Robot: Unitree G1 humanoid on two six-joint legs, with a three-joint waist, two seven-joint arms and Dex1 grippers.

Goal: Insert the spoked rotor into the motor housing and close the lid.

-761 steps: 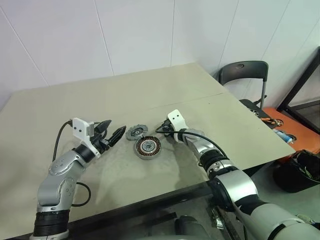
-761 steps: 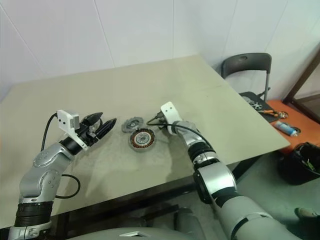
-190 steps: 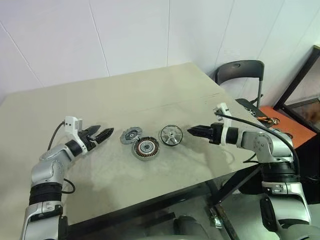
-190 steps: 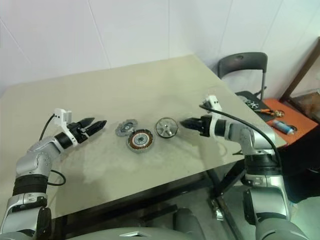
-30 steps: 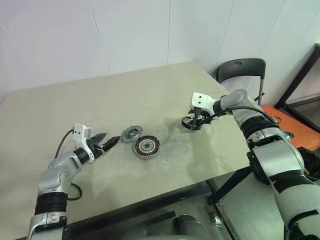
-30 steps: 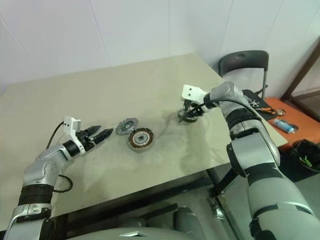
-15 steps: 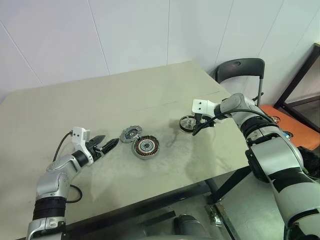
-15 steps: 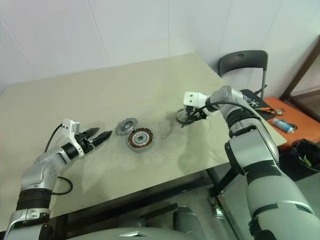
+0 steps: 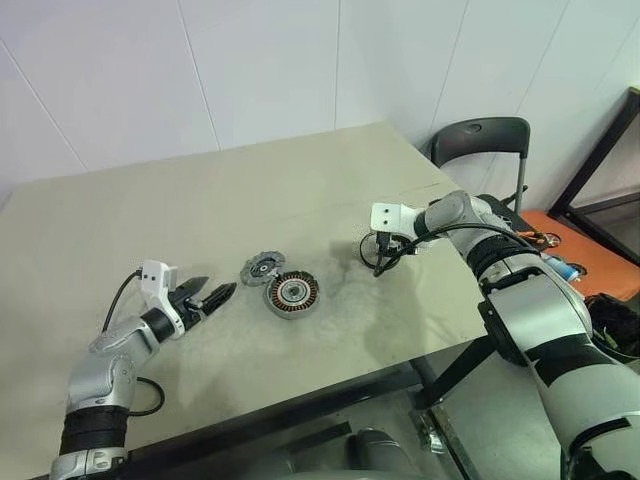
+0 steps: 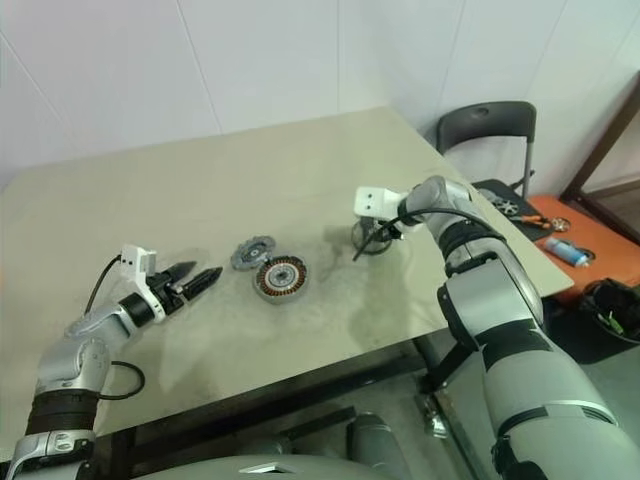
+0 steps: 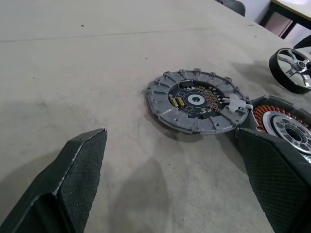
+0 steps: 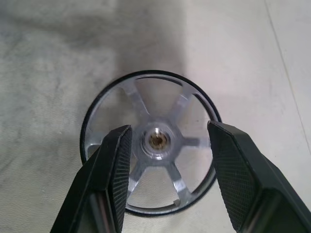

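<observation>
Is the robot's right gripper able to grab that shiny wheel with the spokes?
Probably yes. The right gripper hangs open right above the spoked rotor, one finger to each side of its hub, and nothing lies between them.

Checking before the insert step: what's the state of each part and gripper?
rotor: flat on the table, apart from the housing, not inserted.
housing: uncovered, windings showing, no rotor in it.
lid: off, lying beside the housing.
left gripper: open, holding nothing.
right gripper: open, fingers astride the rotor's hub.
</observation>
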